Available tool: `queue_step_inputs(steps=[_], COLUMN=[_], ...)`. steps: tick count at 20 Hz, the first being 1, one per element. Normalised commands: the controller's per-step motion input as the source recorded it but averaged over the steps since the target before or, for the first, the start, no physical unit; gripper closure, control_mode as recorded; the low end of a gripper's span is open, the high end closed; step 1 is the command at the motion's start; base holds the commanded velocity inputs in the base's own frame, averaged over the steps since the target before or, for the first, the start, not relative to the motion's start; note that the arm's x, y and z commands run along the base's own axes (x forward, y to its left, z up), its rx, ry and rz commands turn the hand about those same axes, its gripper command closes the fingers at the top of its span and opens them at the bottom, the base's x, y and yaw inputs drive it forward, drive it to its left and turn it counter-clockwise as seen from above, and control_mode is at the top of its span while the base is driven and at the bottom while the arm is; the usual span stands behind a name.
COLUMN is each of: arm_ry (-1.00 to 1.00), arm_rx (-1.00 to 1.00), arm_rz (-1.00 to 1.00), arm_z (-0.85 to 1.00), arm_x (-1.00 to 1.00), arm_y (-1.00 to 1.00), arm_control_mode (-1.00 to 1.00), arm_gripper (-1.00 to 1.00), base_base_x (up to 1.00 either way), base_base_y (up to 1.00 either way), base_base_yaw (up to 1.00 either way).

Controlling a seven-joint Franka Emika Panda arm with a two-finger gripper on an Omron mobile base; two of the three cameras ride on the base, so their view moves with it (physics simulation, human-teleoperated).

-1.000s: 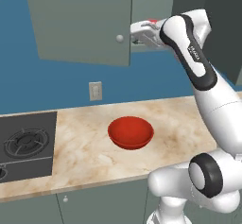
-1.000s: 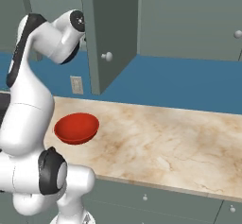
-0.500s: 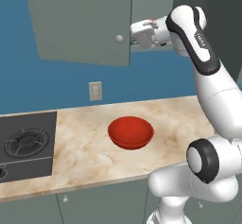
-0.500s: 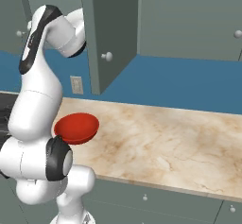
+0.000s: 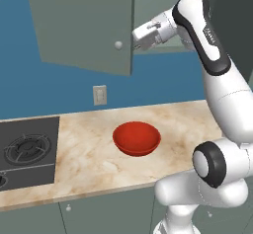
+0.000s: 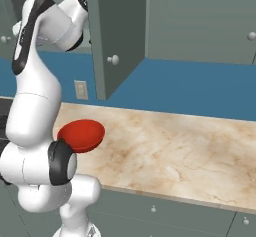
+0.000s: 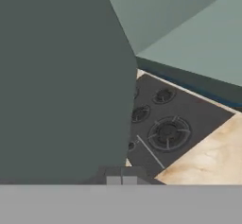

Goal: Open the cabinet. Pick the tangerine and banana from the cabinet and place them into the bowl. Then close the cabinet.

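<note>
The cabinet's (image 5: 84, 25) left door stands swung out from the wall, its pale knob (image 5: 118, 45) near the free edge. My gripper (image 5: 135, 39) is shut and empty just behind that edge, against the door's inner side. In the hand view the fingertips (image 7: 122, 180) sit together below the door's dark inner face (image 7: 61, 76). In the right base view my forearm mostly hides the hand. The red bowl (image 5: 137, 138) rests empty on the marble counter, also seen as the bowl (image 6: 80, 135) beside my arm. The tangerine and banana are hidden.
A black stove (image 5: 27, 151) lies at the counter's left end, and the stove (image 7: 165, 133) shows far below the hand. A wall outlet (image 5: 99, 95) sits under the door. The right cabinet door (image 6: 200, 21) is open too. Marble counter (image 6: 175, 151) stretches right of the bowl.
My arm's elbow has lifted and the hand has edged slightly left along the door's free edge. The door has swung only a little wider. The bowl has not moved.
</note>
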Motion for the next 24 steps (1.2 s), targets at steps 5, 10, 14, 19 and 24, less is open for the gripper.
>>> queue_step_inputs(steps=[5,10,14,19,24], arm_ry=[-0.08,-0.16,-0.11,-0.02,0.00], arm_rx=[-0.11,-0.08,0.00,0.00,0.00], arm_rz=[0.13,0.09,0.03,0.01,0.05], arm_z=[-0.19,-0.25,-0.29,-0.27,0.02], arm_x=[-0.78,-0.76,-0.32,0.00,0.03], arm_y=[1.00,1.00,0.73,0.33,-0.01], arm_control_mode=[-1.00,-1.00,-1.00,-1.00,-1.00], arm_gripper=[1.00,1.00,1.00,1.00,1.00], base_base_x=[0.00,0.00,0.00,0.00,0.00], base_base_y=[0.00,0.00,0.00,0.00,0.00], base_base_yaw=[0.00,0.00,0.00,0.00,0.00])
